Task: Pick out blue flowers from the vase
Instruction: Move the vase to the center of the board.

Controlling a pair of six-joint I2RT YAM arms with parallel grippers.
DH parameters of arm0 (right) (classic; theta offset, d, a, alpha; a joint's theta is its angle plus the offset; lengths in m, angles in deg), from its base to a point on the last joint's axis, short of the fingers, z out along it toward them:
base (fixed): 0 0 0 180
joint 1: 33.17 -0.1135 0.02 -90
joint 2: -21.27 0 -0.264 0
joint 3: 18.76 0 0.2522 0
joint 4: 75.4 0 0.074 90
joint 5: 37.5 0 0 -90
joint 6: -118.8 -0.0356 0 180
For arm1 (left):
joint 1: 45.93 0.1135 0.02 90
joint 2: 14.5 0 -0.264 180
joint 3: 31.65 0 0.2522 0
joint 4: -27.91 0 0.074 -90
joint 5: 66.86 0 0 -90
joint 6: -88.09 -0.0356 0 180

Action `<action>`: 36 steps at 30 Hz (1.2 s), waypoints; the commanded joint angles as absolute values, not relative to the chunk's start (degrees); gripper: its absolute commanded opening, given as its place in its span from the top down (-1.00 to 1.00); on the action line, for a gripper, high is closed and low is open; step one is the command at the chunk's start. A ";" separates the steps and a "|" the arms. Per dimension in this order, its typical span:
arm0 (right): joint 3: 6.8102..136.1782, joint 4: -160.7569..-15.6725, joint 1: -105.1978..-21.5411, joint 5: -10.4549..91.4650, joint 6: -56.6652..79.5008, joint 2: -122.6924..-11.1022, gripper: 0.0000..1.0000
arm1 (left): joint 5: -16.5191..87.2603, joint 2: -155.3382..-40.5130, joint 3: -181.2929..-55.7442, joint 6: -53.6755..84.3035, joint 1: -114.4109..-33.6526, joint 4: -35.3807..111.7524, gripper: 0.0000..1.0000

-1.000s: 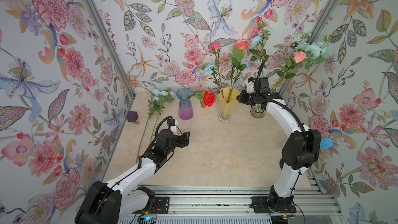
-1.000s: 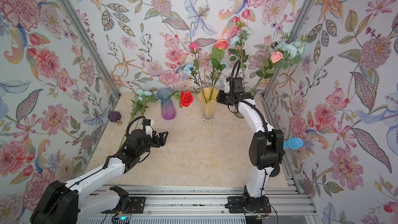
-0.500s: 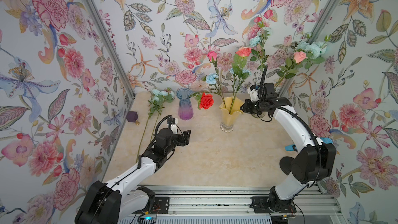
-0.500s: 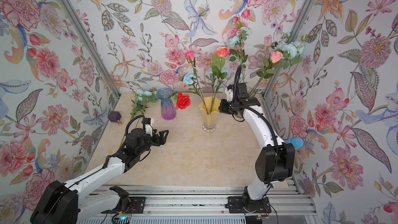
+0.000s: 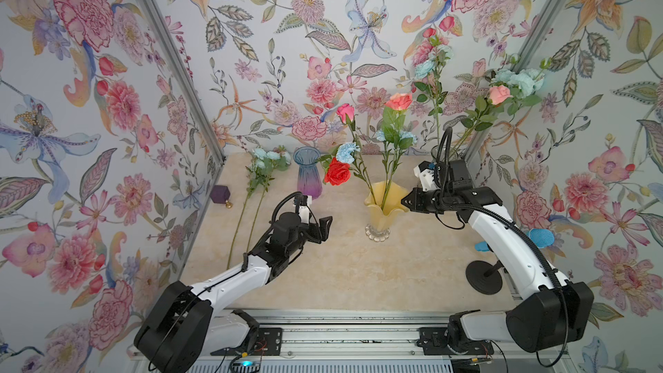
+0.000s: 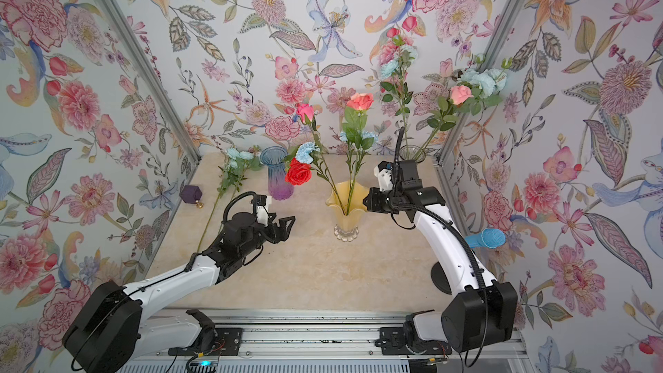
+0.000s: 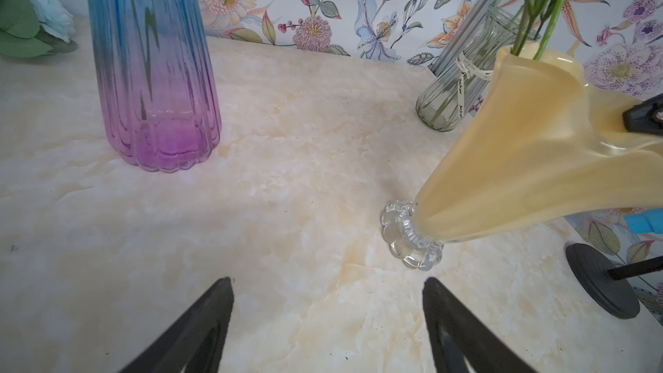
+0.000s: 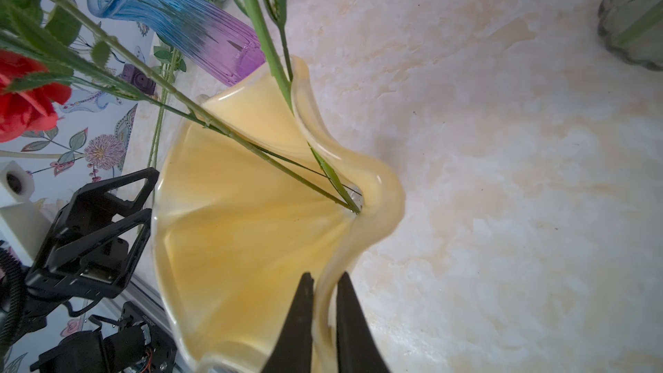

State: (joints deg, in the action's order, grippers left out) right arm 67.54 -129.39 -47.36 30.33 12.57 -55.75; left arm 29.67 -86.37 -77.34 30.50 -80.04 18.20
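Left wrist: blue flowers (image 7: 53, 19) mostly off-frame.

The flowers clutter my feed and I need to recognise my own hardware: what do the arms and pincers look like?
The left arm and right arm have white shells with bulky black joints and a black ribbed hose looping over each wrist beside a white camera block. The left pincer and right pincer have black tapering fingers; the left's are open triangular frames.

Colours on my screen
I see pale blue flowers (image 5: 346, 151), a red rose (image 5: 337, 174), a yellow vase (image 5: 381, 217), a ribbed vase (image 5: 308, 178) fading blue to purple, a creamy marbled table (image 5: 358, 274) and flowery walls (image 5: 89, 102).
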 commanded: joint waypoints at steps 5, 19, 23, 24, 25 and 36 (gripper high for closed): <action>64.28 -124.89 -49.98 28.27 12.81 -51.68 1.00 | 27.06 -88.33 -78.98 30.09 -81.26 15.35 -0.69; 61.53 -120.98 -52.91 36.67 13.45 -43.51 0.04 | 27.03 -87.03 -76.45 30.52 -81.27 12.16 -0.69; 61.13 -118.34 -53.92 39.52 16.94 -37.50 -0.01 | 27.44 -86.18 -75.38 30.06 -81.30 9.50 -0.69; 60.54 -116.70 -54.17 39.37 17.93 -36.10 -0.03 | 27.34 -85.94 -75.51 29.46 -81.28 8.77 -0.68; 59.92 -114.73 -54.43 39.02 18.84 -34.68 -0.04 | 26.98 -85.71 -75.92 28.54 -81.27 8.40 -0.69; 64.84 -105.11 -65.68 47.14 31.22 -46.84 0.35 | 17.93 -82.01 -72.05 26.11 -81.76 0.29 -0.67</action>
State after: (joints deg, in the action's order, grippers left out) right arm 62.86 -106.84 -62.38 41.67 24.92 -43.03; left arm 21.69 -84.69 -74.58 27.04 -80.96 4.94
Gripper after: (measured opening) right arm 0.333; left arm 0.837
